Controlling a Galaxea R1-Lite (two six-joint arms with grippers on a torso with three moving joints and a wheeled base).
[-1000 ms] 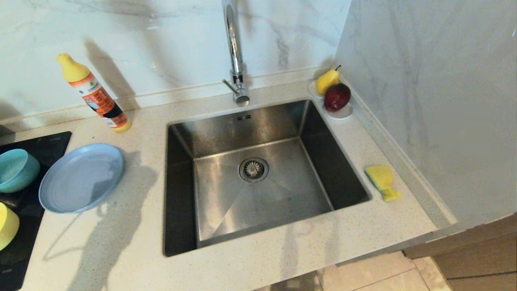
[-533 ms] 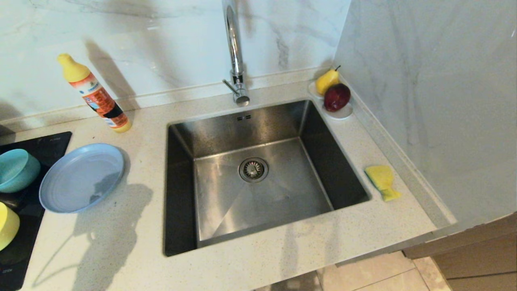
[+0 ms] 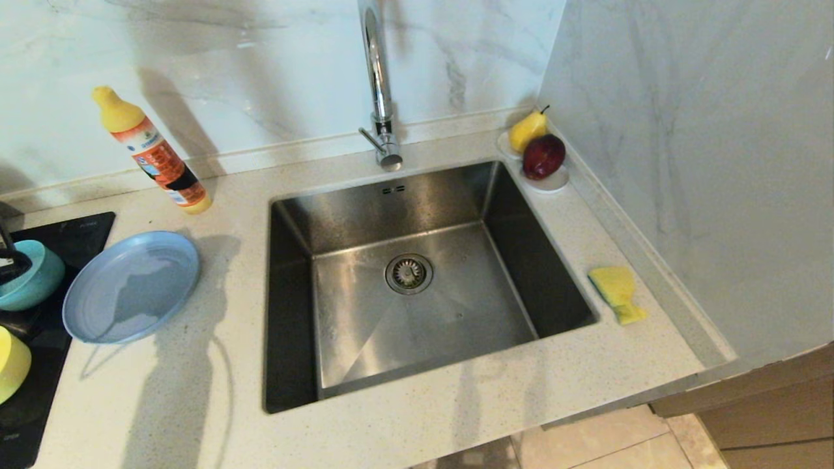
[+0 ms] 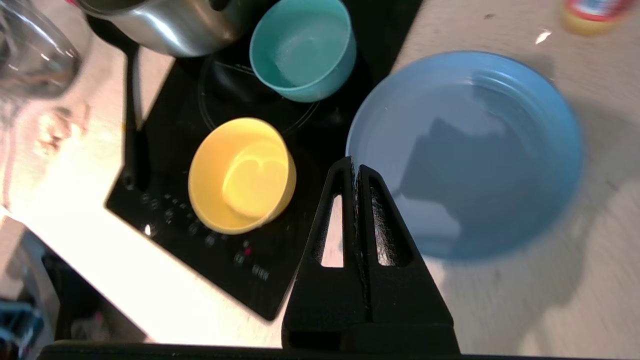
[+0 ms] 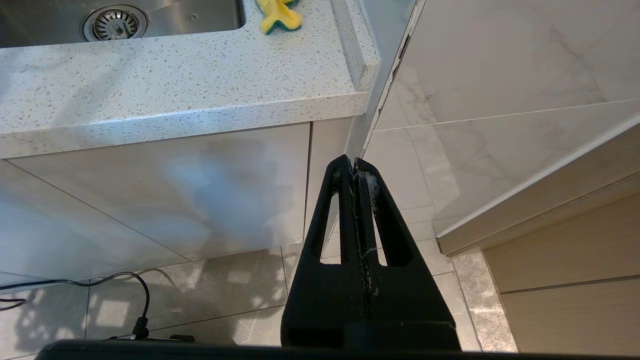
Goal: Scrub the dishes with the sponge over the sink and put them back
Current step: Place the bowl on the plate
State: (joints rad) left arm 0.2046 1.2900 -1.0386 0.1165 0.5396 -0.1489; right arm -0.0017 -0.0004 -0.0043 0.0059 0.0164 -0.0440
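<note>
Head view: the sink (image 3: pixel 417 286) is seen bare in the middle of the counter (image 3: pixel 456 404), with the sponge (image 3: pixel 617 293) laid yellow face up just beside its right rim, within reach of the right arm. The dishes are kept on the left: the plate (image 3: pixel 130 286) on the counter, the teal bowl (image 3: pixel 29 277) and the yellow bowl (image 3: pixel 13 361) on the black hob (image 3: pixel 39 391), well apart from the sponge. From the left wrist view, the left gripper (image 4: pixel 356 167) is held above the gap between the yellow bowl (image 4: pixel 242 175) and the plate (image 4: pixel 465 155), jaws pressed together and nothing pinched, judged as an approach to a first dish. The right gripper (image 5: pixel 354 165) is held above counter level beside the cabinet, jaws also pressed together, apparently parked
</note>
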